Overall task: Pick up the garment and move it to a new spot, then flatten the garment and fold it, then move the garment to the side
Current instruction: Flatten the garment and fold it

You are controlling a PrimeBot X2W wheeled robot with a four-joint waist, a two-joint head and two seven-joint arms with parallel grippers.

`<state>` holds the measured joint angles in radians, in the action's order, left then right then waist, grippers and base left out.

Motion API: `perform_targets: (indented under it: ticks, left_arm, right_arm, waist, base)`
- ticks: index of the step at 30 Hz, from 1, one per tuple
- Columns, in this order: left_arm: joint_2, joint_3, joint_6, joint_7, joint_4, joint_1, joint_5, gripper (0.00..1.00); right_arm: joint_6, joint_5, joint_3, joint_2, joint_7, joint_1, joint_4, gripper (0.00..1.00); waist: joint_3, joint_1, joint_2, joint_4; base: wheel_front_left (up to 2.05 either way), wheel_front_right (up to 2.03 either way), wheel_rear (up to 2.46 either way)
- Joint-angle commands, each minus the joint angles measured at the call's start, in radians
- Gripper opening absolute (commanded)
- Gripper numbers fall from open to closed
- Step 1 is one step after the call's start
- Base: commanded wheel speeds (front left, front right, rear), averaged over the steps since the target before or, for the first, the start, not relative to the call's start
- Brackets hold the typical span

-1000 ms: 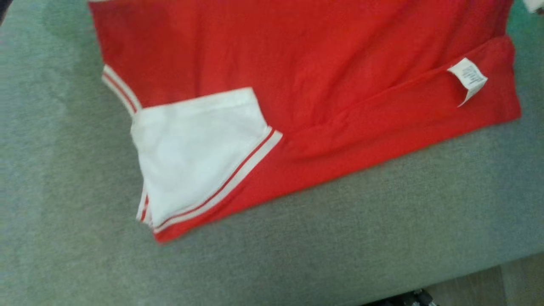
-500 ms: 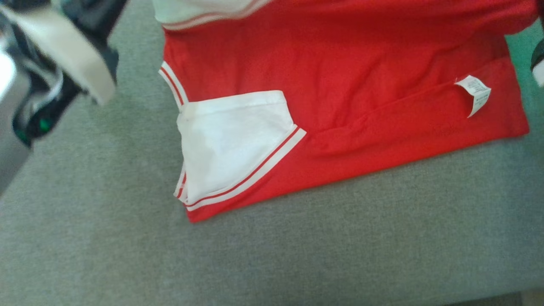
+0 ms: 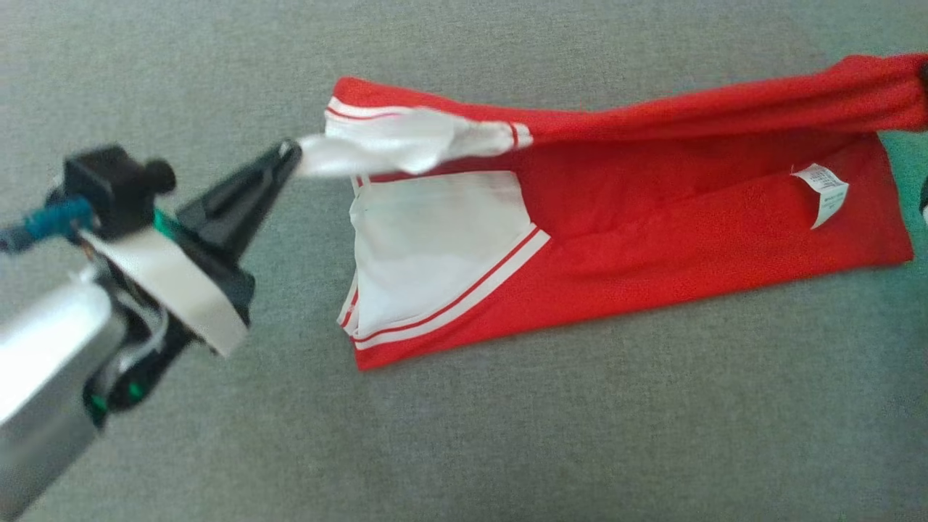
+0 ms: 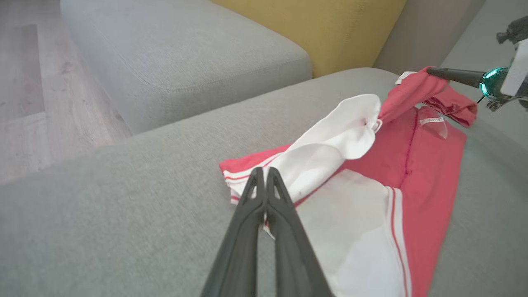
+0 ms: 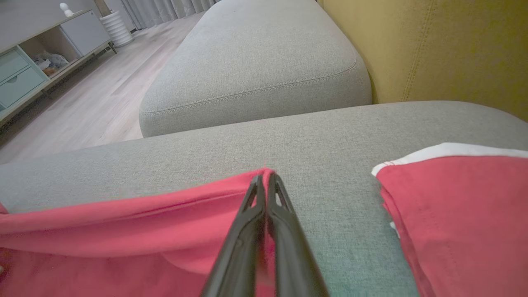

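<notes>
Head view: garment (image 3: 652, 217) lies part-folded on the grey cushion (image 3: 507, 435). Left gripper (image 3: 290, 156) pinches its white sleeve (image 3: 391, 141), right gripper (image 5: 264, 177) pinches a red edge. Mid-fold, I'd say; moving it aside not yet done.

Red-and-white garment (image 3: 652, 239) lies on grey sofa cushion (image 3: 507, 435).

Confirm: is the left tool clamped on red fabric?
No, the left tool is shut on the tip of the white sleeve.
</notes>
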<state>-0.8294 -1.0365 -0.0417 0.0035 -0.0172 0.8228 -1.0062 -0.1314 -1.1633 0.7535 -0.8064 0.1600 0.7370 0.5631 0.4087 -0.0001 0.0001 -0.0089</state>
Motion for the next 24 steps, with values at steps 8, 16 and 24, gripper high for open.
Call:
perform_targets:
  ticks: [8, 16, 24]
  left_arm:
    - [-0.070, 0.004, 0.081, -0.042, -0.133, -0.094, 0.015, 0.00]
    - [-0.017, -0.030, 0.131, -0.096, -0.135, -0.174, 0.029, 0.36]
    - [0.141, 0.059, 0.374, -0.261, -0.078, -0.291, 0.141, 1.00]
  right_arm:
    - [0.001, 0.003, -0.040, -0.070, 0.025, -0.116, -0.030, 0.00]
    - [0.001, 0.030, -0.077, -0.044, 0.021, -0.177, -0.029, 0.89]
    - [0.001, 0.075, -0.220, 0.067, 0.094, -0.253, -0.012, 1.00]
  waist:
    - [-0.008, 0.0001, -0.0001, 0.017]
    - [0.001, 0.0001, -0.0001, 0.017]
    - [-0.025, 0.0001, -0.0001, 0.005]
  base:
    - [0.00, 0.00, 0.00]
    - [0.00, 0.00, 0.00]
    - [0.00, 0.00, 0.00]
